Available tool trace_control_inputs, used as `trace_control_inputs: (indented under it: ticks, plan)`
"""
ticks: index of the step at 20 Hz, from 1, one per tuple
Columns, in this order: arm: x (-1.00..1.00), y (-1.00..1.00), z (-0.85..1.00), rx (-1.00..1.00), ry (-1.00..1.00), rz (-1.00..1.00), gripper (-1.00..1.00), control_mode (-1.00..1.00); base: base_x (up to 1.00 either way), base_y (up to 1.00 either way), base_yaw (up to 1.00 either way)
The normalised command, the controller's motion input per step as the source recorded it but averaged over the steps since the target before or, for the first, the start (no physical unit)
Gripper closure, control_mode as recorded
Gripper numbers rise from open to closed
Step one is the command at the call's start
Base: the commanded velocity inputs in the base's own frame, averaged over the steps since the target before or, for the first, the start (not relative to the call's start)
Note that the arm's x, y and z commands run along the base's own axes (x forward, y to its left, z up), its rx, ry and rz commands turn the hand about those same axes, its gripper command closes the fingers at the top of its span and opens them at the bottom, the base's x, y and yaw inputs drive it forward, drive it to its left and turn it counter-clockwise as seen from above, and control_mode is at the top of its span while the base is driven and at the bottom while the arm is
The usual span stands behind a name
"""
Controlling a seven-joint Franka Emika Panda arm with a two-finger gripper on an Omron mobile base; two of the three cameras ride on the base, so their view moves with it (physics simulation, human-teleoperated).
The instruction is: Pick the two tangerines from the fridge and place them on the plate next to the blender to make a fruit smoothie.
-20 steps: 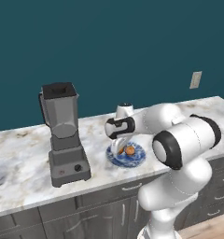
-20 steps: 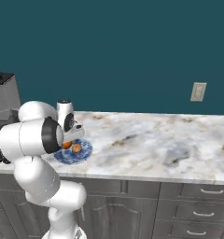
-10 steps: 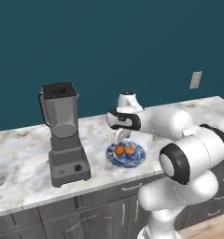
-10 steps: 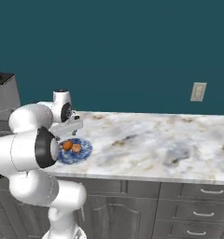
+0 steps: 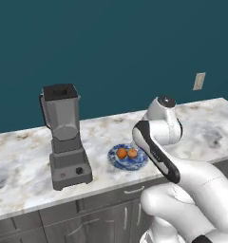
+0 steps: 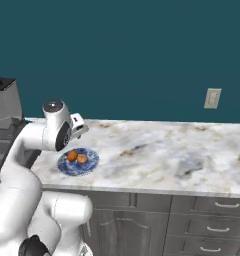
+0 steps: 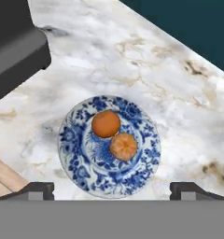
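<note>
Hand view shows my gripper (image 7: 112, 190) spread wide and holding nothing, above the plate (image 7: 74, 161). Both tangerines (image 7: 106, 123) lie on it, touching, near the blender (image 5: 64, 136).

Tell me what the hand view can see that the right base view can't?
The hand view alone makes out the plate's blue flower pattern and the gripper's fingertips standing wide apart, open and empty. The right base view alone shows the wall outlet, the cabinet drawers and the robot's arm. Both show two tangerines on the plate, the marble counter and part of the blender.
</note>
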Motion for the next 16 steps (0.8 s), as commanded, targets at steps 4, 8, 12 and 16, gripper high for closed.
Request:
trace_control_inputs:
  ticks: [4,8,12,16]
  plan:
    - [-1.0,-0.57,0.3,0.13,-0.63,0.0,-1.0,-1.0,0.0,0.0,0.0]
    - [-1.0,-0.51,0.85,0.2,-0.51,-0.03,-1.0,-1.0,0.0,0.0,0.0]
    - [-0.83,-0.72,1.0,0.26,-0.38,-0.07,-1.0,-1.0,0.0,0.0,0.0]
    - [-0.1,-0.15,0.16,0.09,-0.22,-0.04,-1.0,-1.0,0.0,0.0,0.0]
